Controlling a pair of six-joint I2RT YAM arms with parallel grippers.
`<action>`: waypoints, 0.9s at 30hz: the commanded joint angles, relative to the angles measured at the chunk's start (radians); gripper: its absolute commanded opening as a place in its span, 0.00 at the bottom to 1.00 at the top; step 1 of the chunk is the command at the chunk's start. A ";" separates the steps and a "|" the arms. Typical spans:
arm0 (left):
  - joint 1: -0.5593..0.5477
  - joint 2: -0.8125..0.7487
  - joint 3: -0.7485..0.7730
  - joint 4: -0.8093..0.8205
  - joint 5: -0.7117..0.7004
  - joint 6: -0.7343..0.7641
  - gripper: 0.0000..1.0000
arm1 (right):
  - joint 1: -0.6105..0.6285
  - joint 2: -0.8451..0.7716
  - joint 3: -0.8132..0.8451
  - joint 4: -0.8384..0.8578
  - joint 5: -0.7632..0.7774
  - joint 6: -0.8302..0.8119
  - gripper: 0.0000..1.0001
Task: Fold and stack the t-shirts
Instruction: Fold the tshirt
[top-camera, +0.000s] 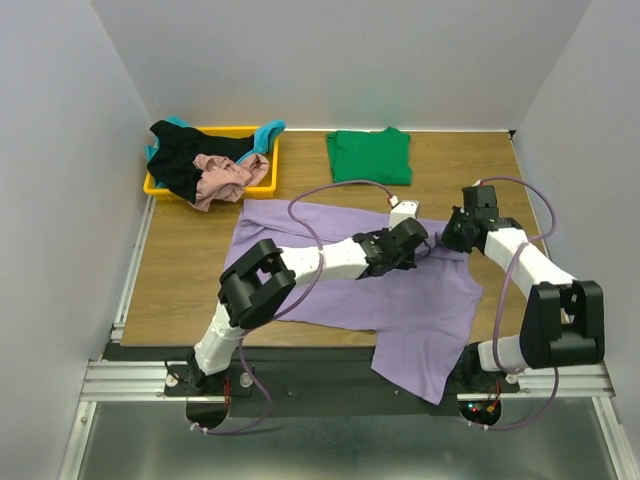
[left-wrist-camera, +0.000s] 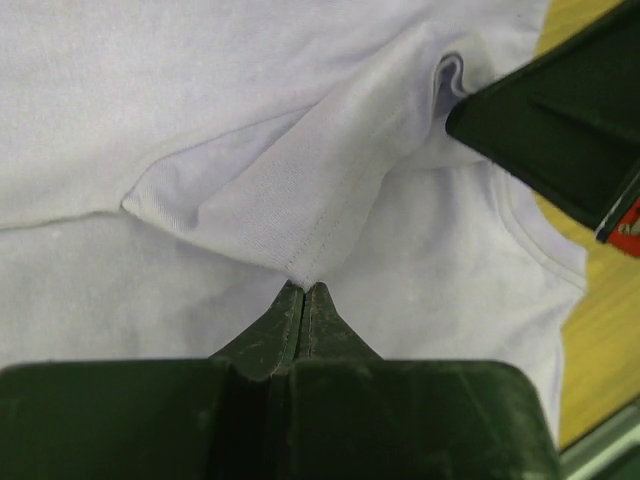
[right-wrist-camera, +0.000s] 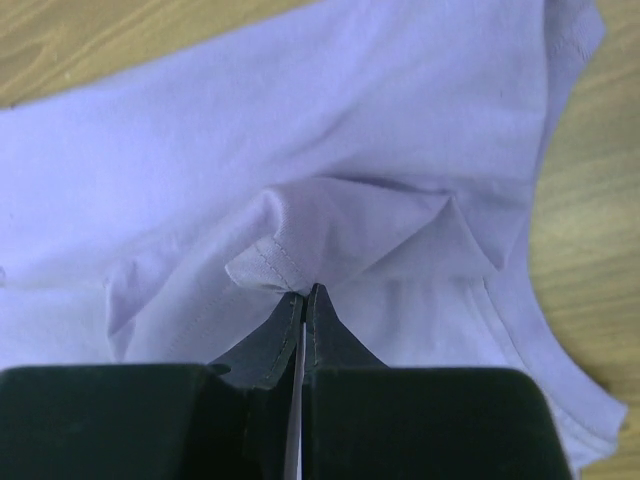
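The lavender purple t-shirt (top-camera: 420, 310) lies spread across the table's middle, and one corner hangs over the near edge. Both grippers meet over its right part. My left gripper (top-camera: 424, 240) is shut on a stitched hem fold of the purple t-shirt (left-wrist-camera: 200, 100), pinched at the fingertips (left-wrist-camera: 303, 287) and lifted into a ridge. My right gripper (top-camera: 447, 238) is shut on a small hemmed fold of the same shirt (right-wrist-camera: 300, 120) at its tips (right-wrist-camera: 305, 291). The green t-shirt (top-camera: 369, 155) lies folded at the back of the table.
A yellow tray (top-camera: 228, 130) at the back left holds the black (top-camera: 180, 160), dusty pink (top-camera: 225, 175) and teal (top-camera: 268, 130) t-shirts in a crumpled heap. Grey walls close in on three sides. The right gripper's body (left-wrist-camera: 560, 120) shows close by in the left wrist view.
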 joint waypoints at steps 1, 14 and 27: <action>-0.003 -0.096 -0.054 0.055 0.035 0.018 0.00 | -0.003 -0.097 -0.038 -0.039 -0.042 0.006 0.00; -0.003 -0.205 -0.229 0.085 0.104 0.019 0.00 | -0.001 -0.328 -0.176 -0.217 -0.074 0.076 0.04; -0.001 -0.268 -0.321 0.091 0.103 -0.028 0.00 | -0.003 -0.418 -0.202 -0.364 -0.043 0.132 0.23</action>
